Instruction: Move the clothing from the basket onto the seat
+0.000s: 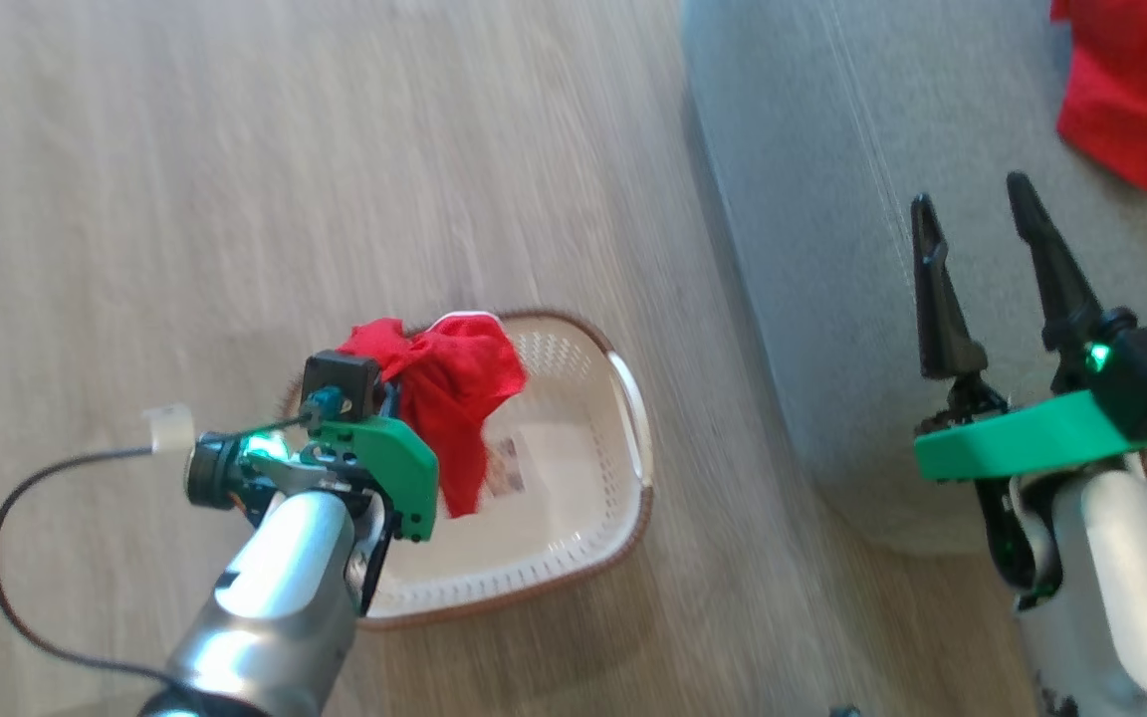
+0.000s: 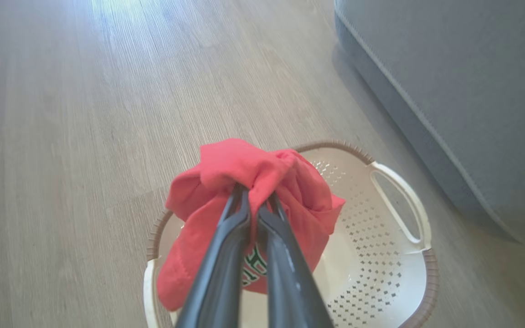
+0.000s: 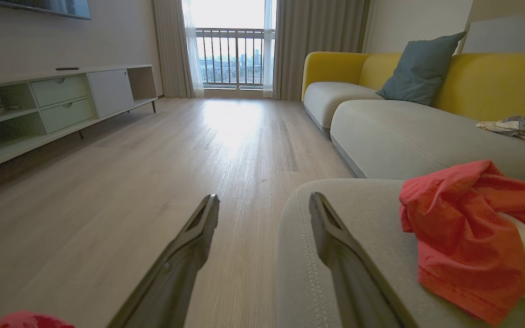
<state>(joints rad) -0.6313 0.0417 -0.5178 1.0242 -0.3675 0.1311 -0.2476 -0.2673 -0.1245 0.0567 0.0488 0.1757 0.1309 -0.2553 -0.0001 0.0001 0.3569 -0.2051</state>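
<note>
My left gripper [image 2: 254,197] is shut on a bunched red garment [image 2: 249,182], which hangs above the cream basket [image 2: 381,255] on the wood floor. From the head, the same red garment [image 1: 459,383] dangles over the basket [image 1: 573,538], in front of the left gripper [image 1: 389,383]. Green and white lettering shows on the cloth between the fingers. A second red garment [image 1: 1136,85] lies on the grey seat [image 1: 812,199]; in the right wrist view this red garment [image 3: 472,237] rests on the seat [image 3: 372,214]. My right gripper [image 1: 972,214] is open and empty over the seat's edge.
The basket holds a label sticker [image 1: 509,468] on its floor and has a white side handle [image 1: 633,408]. The right wrist view shows a yellow sofa [image 3: 495,82] with a grey pillow [image 3: 419,68], a crumpled cloth [image 3: 515,127] and a low TV cabinet [image 3: 53,105].
</note>
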